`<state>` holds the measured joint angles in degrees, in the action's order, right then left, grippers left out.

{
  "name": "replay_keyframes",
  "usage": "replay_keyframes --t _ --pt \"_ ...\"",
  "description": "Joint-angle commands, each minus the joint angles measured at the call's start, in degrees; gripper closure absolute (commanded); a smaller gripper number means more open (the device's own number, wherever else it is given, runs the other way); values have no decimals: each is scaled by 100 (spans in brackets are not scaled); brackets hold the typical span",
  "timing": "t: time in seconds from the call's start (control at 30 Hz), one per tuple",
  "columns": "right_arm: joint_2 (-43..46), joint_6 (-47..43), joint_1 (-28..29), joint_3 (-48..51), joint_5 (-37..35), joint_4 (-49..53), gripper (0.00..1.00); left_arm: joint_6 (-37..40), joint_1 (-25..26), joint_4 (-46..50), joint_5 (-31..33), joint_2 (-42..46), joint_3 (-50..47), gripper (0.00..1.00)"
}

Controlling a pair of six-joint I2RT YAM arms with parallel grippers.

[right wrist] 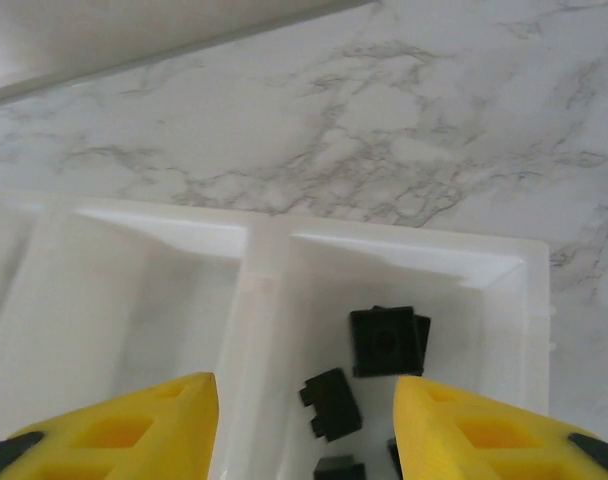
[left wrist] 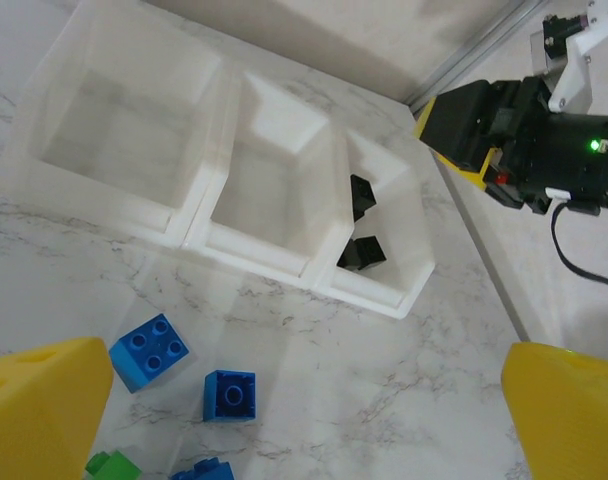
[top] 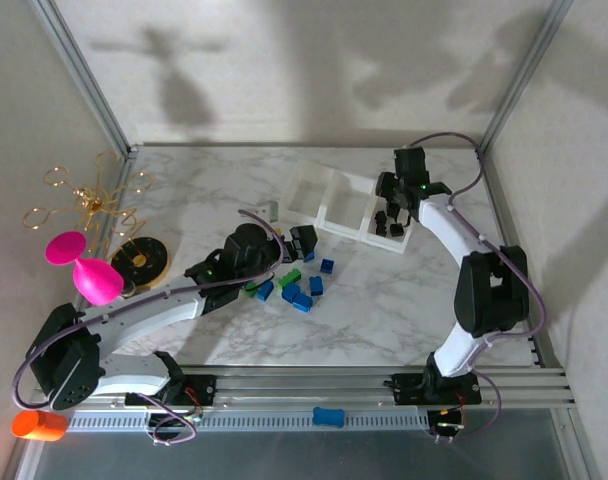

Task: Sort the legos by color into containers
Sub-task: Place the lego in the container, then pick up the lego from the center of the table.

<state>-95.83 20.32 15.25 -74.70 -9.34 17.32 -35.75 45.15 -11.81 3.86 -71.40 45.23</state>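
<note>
R claw (right wrist: 302, 400): smooth yellow wedge fingers (right wrist: 144, 430) sit part-way apart w/ nothing pinched btwn them. It hangs over the end cell of the containers (right wrist: 264, 240), which are glossy white plastic, square cells w/ thin walls, three in a row. Black legos (right wrist: 384, 340), matte and blocky, lie loose on that end cell's floor.

L claw (left wrist: 304, 400): chunky yellow fingers spread wide, gripping nothing, high over the grey-veined marble-look table (left wrist: 384, 380), just short of the tray. Blue legos (left wrist: 149, 350) w/ round studs and a green lego (left wrist: 114, 465) lie scattered on the table near the tray's front, not touching it.
</note>
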Motion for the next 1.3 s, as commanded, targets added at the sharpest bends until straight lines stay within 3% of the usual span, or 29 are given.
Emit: replay_keyframes --t 0.0,0.4,0.73,0.97,1.27 --pt "355 52 248 360 186 209 49 77 -58 169 190 352 -24 0" --pt "838 487 1692 1298 127 388 44 -77 -85 610 567 1061 -527 0" --pt "301 1364 2610 1559 -171 -62 37 -331 -94 747 814 1413 -869 0" --pt "-199 1741 2925 1559 -527 -189 34 -428 -99 830 908 1561 -1021 1" --pt "-662 1783 2962 1583 -690 -374 43 -491 -102 847 985 1681 -1109 1"
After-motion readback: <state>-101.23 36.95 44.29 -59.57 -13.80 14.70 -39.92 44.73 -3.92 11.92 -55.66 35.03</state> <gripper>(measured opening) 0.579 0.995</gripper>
